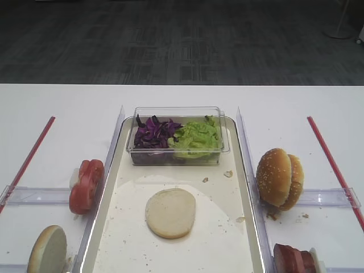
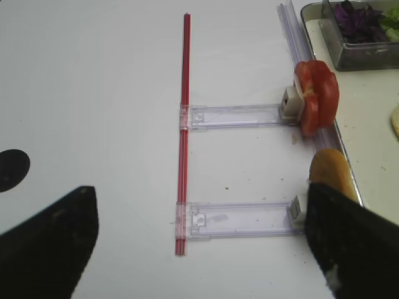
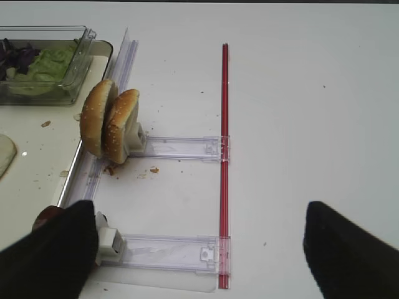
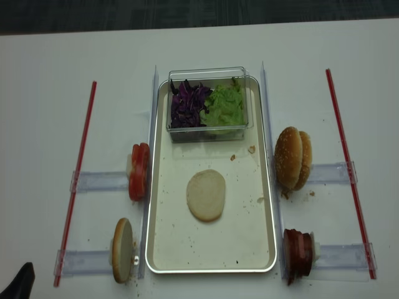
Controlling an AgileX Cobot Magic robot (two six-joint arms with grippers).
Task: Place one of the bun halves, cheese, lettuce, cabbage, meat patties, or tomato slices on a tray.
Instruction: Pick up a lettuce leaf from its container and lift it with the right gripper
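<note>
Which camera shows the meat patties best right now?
The realsense high view: the meat patties show whole, right of the tray. The other high view crops them at its bottom edge, the right wrist shows a sliver, the left wrist nothing.

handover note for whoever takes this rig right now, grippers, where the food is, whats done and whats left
Right gripper: open, empty, over the right-hand table.
Left gripper: open, empty, over the left side.
Tray: one flat pale bun half lies in its middle; clear tub at its far end holds cabbage and lettuce.
Left of the tray: tomato slices, another bun half. Right: sesame bun halves, meat patties.
Done: one bun half on the tray.
Left: nothing is gripped now; any further item still needs picking.
</note>
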